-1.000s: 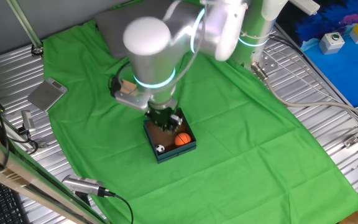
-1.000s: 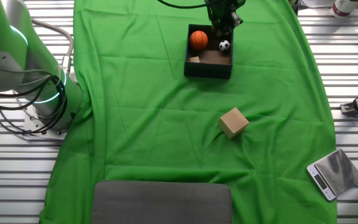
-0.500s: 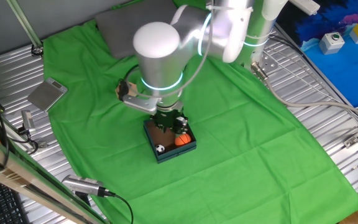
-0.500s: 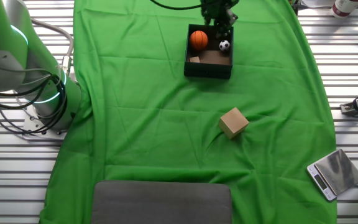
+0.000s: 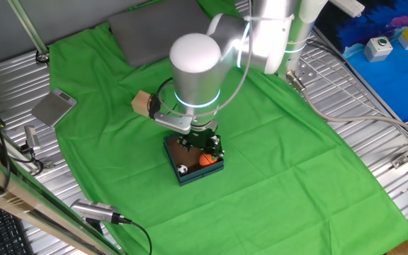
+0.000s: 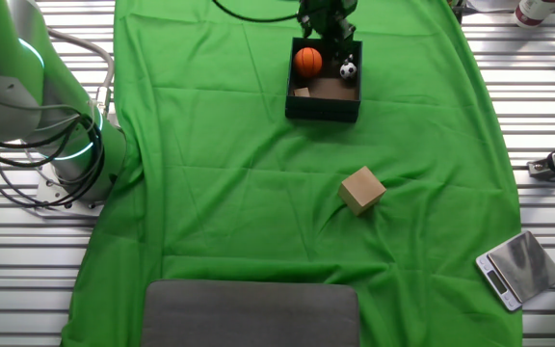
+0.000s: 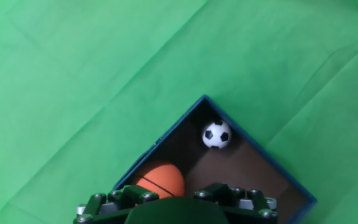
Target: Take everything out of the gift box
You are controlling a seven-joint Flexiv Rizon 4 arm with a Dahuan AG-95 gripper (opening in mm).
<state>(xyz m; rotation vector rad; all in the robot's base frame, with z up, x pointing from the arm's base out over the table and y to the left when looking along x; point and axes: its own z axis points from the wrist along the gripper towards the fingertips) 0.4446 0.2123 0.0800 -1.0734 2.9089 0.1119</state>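
Gripper over gift box – grip state unclear; orange ball, soccer ball inside

box: on the cloth, near its far edge in the other fixed view
ball: in the box, far left corner
soccer ball: in the box, right of the ball
cube in box: left wall, nearer than the ball
loose cube: on the cloth, well apart from the box
hand: over the box's far wall, seemingly between the balls
plate: cloth's near edge
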